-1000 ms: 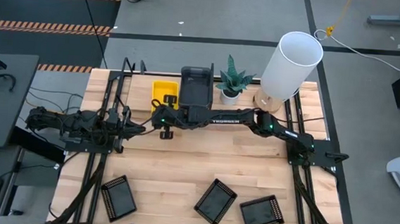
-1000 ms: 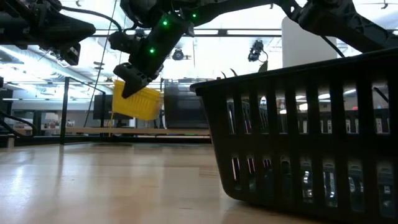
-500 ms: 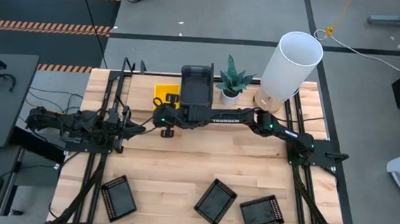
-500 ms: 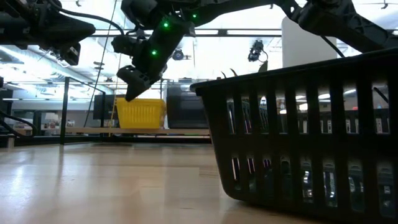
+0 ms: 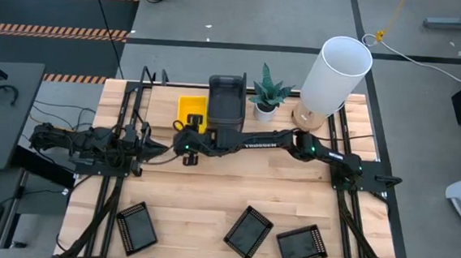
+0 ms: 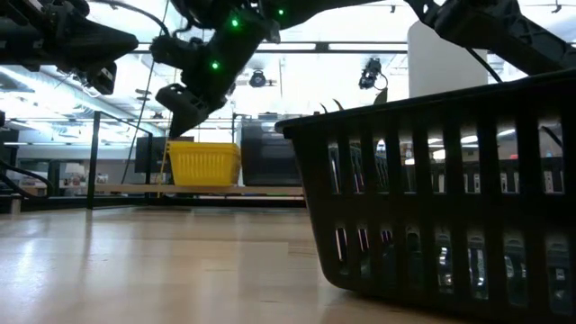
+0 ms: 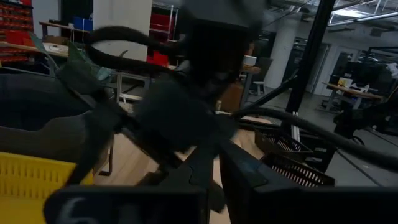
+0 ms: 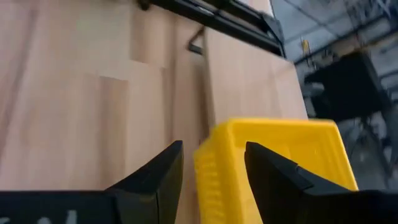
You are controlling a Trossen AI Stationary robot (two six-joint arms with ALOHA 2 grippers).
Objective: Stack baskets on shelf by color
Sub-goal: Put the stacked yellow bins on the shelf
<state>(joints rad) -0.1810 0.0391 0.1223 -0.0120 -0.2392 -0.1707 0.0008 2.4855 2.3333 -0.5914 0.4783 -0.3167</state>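
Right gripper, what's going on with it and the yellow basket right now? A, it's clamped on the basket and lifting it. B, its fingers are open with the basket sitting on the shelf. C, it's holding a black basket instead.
B: the right gripper has its fingers spread apart, and the yellow basket sits on the shelf, unheld.

The yellow basket (image 5: 191, 107) stands upright on the shelf (image 6: 135, 190), beside a dark grey basket stack (image 5: 226, 100). Three black baskets (image 5: 136, 226) (image 5: 249, 228) (image 5: 300, 244) lie apart on the table's near part.
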